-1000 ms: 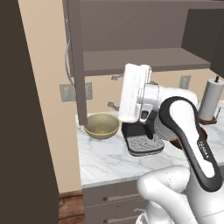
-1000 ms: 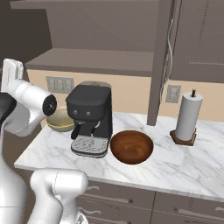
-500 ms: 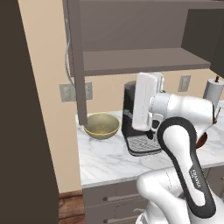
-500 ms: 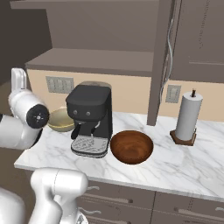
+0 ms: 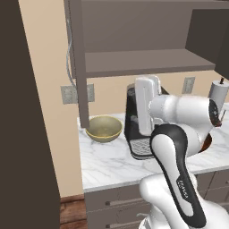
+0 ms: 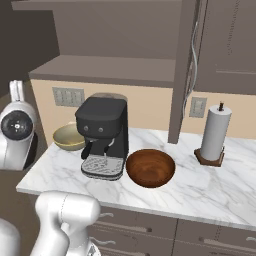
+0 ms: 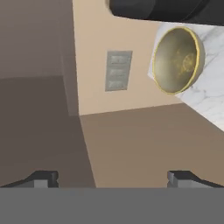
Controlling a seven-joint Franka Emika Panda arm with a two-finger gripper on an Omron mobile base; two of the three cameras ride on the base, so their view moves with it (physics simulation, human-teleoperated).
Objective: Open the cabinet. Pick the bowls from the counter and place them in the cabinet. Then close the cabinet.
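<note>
You have the cabinet [image 5: 143, 62] across the top of both base views, from ten to two o'clock: wide, dark grey-brown, both doors swung out and its single shelf bare; in the right base view a long curved silver handle [image 6: 195, 55] runs down the edge of the door at one o'clock. Under it the counter [image 6: 215, 192] fills the middle band, a white marble slab with grey veins over grey drawer fronts. A black coffee machine [image 6: 104, 136] stands on the slab near the centre of the right base view, and a paper towel roll [image 6: 215, 134] stands upright on its holder at three o'clock. The reddish-brown bowl [image 6: 150, 167] is glossy, deep and wood-like, and sits upright just beside the machine at about five o'clock from it. The olive-yellow bowl [image 5: 104, 129] is the same size, pale and round, and sits on the far side of the machine at nine o'clock, close to the wall; you also see it in the hand view at one o'clock, next to a grey wall outlet [image 7: 117, 71]. Your gripper [image 7: 113, 179] has its jaws spread as wide as they go, holding nothing and touching nothing, well apart from both bowls.
</note>
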